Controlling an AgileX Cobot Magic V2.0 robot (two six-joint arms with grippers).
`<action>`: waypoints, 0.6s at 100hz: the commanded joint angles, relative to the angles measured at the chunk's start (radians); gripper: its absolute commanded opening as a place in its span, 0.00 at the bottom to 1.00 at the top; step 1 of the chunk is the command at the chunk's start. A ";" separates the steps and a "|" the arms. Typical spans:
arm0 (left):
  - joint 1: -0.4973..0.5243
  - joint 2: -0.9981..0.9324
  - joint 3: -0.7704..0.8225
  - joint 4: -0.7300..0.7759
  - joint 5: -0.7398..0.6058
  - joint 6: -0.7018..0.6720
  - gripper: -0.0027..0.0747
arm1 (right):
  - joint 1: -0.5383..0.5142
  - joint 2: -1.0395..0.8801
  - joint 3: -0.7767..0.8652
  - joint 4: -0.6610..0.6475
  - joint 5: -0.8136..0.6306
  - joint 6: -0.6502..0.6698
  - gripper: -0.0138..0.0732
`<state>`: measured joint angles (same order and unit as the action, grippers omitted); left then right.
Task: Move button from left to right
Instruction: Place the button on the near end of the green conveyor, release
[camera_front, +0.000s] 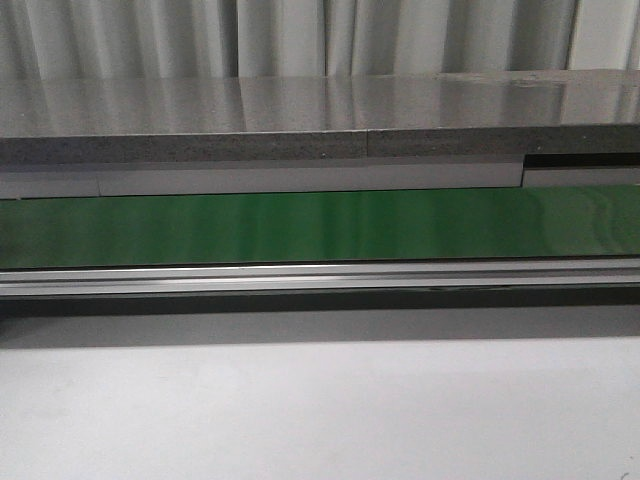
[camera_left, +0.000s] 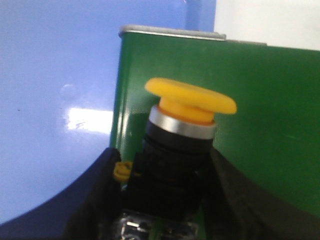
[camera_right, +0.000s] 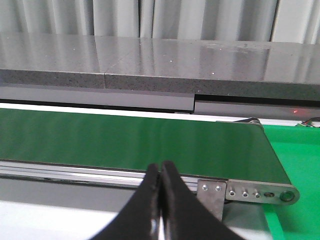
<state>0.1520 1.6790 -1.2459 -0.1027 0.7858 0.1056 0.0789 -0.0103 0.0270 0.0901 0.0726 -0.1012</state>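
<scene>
In the left wrist view the button (camera_left: 187, 120), a yellow-orange cap on a silver ring and black body with a small yellow tab (camera_left: 121, 170), sits between the dark fingers of my left gripper (camera_left: 167, 185), which is shut on its body. It hangs over the end of the green belt (camera_left: 270, 125). My right gripper (camera_right: 160, 172) is shut with nothing in it, its fingertips pressed together in front of the belt's metal rail (camera_right: 75, 172) near the belt's right end. Neither gripper nor the button shows in the front view.
The green belt (camera_front: 320, 225) runs across the front view with a silver rail (camera_front: 320, 277) before it and a grey stone counter (camera_front: 300, 120) behind. A blue surface (camera_left: 55, 100) lies beside the belt's left end. A bright green surface (camera_right: 295, 150) lies past the belt's right end roller (camera_right: 286, 196).
</scene>
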 joint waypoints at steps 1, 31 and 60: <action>-0.021 -0.022 -0.017 -0.012 -0.043 -0.001 0.01 | -0.002 -0.022 -0.014 -0.008 -0.082 -0.001 0.08; -0.020 0.036 -0.013 -0.022 -0.035 -0.001 0.05 | -0.002 -0.022 -0.014 -0.008 -0.082 -0.001 0.08; -0.020 0.036 -0.015 -0.022 -0.037 -0.001 0.72 | -0.002 -0.022 -0.014 -0.008 -0.082 -0.001 0.08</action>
<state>0.1378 1.7608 -1.2352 -0.1079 0.7839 0.1056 0.0789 -0.0103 0.0270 0.0901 0.0726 -0.1012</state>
